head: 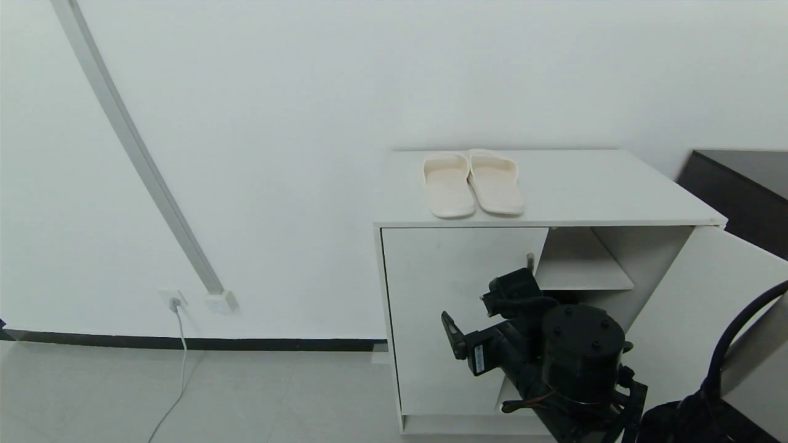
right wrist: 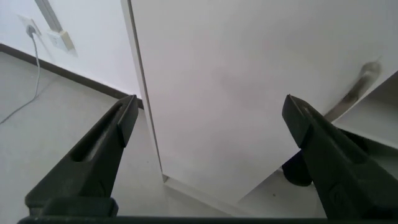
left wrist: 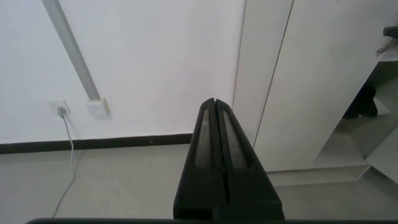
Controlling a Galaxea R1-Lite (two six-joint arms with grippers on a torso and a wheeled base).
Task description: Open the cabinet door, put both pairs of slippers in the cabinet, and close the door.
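Note:
A pair of cream slippers lies side by side on top of the white cabinet. Its left door is closed, with a slim handle at its inner edge. The right door is swung wide open, showing a shelf. My right gripper hangs open in front of the closed left door, its fingers apart with nothing between them and the handle just beyond one fingertip. A dark shape lies low inside the cabinet; I cannot make it out. My left gripper is shut and empty, low and left of the cabinet.
A dark piece of furniture stands right of the cabinet, behind the open door. A wall socket with a grey cable and a slanted conduit are on the left. Bare floor lies left of the cabinet.

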